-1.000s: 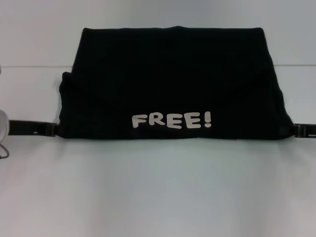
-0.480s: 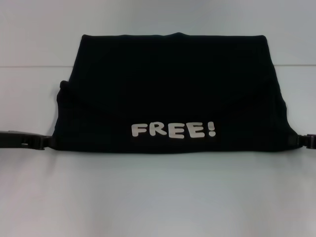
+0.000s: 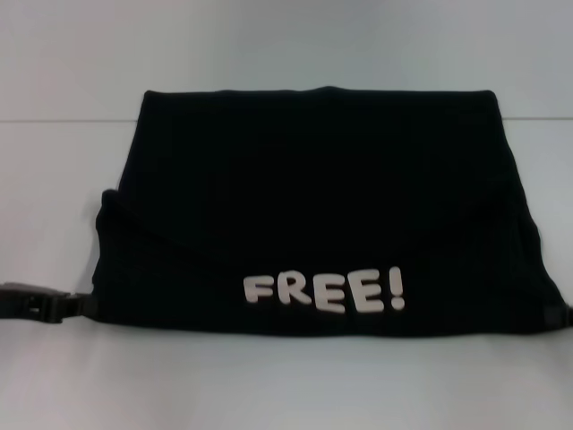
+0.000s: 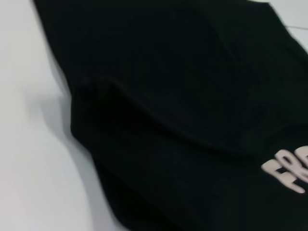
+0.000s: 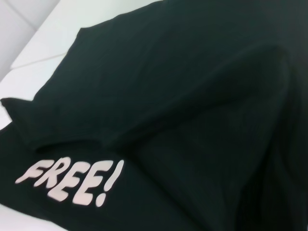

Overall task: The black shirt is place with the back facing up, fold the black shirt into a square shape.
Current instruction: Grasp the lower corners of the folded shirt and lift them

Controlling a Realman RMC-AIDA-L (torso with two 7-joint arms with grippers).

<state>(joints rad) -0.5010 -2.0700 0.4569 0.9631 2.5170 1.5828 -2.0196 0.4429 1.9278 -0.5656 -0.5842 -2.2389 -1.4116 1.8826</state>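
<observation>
Well, my left gripper pinched the near left corner of the soft black cotton shirt; my right gripper sat at the near right corner — it was clamped on the cloth. The shirt lay between them on the white table, long axis side to side, white "FREE!" lettering up — nothing in the way.

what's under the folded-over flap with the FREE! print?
More of the black shirt, then the white table. Left tool and right tool meet its near corners, tips covered.
</observation>
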